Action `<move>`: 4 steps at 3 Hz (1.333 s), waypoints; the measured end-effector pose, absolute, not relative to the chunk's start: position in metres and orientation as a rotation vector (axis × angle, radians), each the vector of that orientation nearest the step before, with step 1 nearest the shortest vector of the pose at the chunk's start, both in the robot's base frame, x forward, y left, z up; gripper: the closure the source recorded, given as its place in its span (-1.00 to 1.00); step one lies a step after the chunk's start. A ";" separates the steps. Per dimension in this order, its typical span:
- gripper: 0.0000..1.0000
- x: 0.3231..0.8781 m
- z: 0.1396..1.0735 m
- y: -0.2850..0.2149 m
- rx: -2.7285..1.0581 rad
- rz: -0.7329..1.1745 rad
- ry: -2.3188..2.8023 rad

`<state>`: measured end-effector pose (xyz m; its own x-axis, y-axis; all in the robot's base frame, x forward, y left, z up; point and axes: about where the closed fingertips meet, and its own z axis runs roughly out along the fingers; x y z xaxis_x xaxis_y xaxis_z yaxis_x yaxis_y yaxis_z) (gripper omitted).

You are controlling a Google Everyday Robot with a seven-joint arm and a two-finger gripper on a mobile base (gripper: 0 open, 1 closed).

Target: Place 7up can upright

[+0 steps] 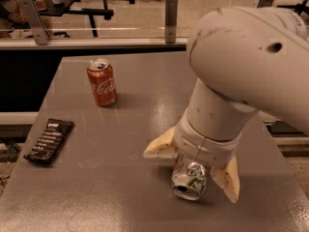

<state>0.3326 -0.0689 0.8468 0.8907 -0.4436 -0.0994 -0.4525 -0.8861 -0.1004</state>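
Observation:
The 7up can (189, 179), silvery with green markings and dented, lies on its side on the grey table (120, 129), its open end facing the front edge. My gripper (193, 164) hangs right over it, open, with one tan finger (159, 149) to the can's left and the other finger (227, 179) to its right. The fingers straddle the can without closing on it. The big white arm hides the can's far end.
A red Coca-Cola can (102, 82) stands upright at the back left. A dark flat packet (49, 140) lies near the left edge. A rail with posts (170, 13) runs behind the table.

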 end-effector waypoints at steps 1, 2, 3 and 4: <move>-0.42 0.336 0.843 -0.068 -2.953 0.124 0.711; 0.06 0.342 0.840 -0.067 -2.956 0.139 0.746; 0.53 0.352 0.848 -0.064 -2.882 0.236 0.859; 0.97 0.363 0.871 -0.056 -2.729 0.378 1.016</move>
<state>0.3625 -0.0562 0.8714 0.7303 -0.6102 -0.3072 -0.6627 -0.7419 -0.1017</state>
